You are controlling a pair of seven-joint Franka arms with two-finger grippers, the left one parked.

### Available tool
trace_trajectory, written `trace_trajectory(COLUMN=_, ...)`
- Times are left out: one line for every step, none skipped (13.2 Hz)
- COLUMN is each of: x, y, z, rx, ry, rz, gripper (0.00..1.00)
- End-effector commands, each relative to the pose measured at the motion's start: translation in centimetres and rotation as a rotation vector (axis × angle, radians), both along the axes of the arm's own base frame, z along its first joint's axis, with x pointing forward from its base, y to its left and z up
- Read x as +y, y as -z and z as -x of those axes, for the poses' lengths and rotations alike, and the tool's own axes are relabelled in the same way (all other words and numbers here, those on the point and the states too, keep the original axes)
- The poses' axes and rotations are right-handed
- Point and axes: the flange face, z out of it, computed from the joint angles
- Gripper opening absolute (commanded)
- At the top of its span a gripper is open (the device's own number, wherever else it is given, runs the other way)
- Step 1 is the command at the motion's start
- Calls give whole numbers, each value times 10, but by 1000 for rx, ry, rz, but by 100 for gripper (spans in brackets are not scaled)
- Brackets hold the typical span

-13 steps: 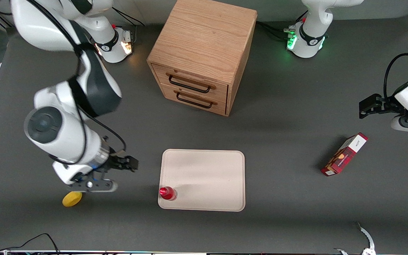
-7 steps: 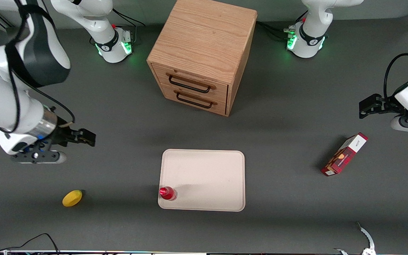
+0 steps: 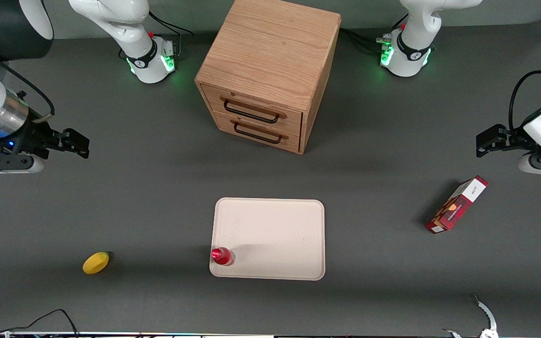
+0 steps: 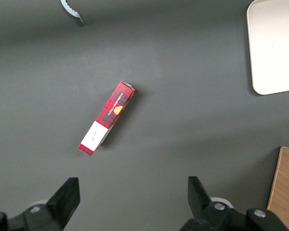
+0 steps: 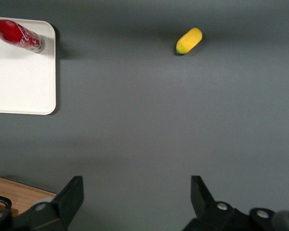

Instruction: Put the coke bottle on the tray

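The bottle (image 3: 222,256) stands upright on the tray (image 3: 270,234), tucked into the corner nearest the front camera on the working arm's side. It's small, glossy red plastic, with a red cap and white script down its side that looks like Coca-Cola lettering in the right wrist view. The tray is a flat cream rectangle with rounded corners and a low rim, matte finish.

The gripper (image 3: 75,143) hangs well apart from the tray, out at the working arm's end of the desk, fingers spread wide with nothing between them.

A smooth yellow lemon-shaped thing (image 3: 95,262) lies on the dark grey desk (image 3: 158,188) near the front edge. The wooden cabinet (image 3: 268,70) has two drawers with black handles. A red plaid carton (image 3: 457,204) with a white end lies toward the parked arm's end; its print is too small to read.
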Motion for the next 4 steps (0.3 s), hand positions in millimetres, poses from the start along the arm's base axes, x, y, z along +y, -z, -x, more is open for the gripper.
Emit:
trace_trajectory(x=-3, y=-12, z=-2, rx=-6, ry=-10, rz=1, gripper=100)
trace_trajectory(x=-1, y=-11, z=-4, rx=-3, ry=-14, rz=-1, gripper=100)
trace_trajectory(x=-1, y=-11, z=-3, rx=5, ry=-13, rz=-2, gripper=100)
trace_trajectory(x=-4, y=-10, z=-3, rx=7, ry=-8, rz=-5, gripper=100)
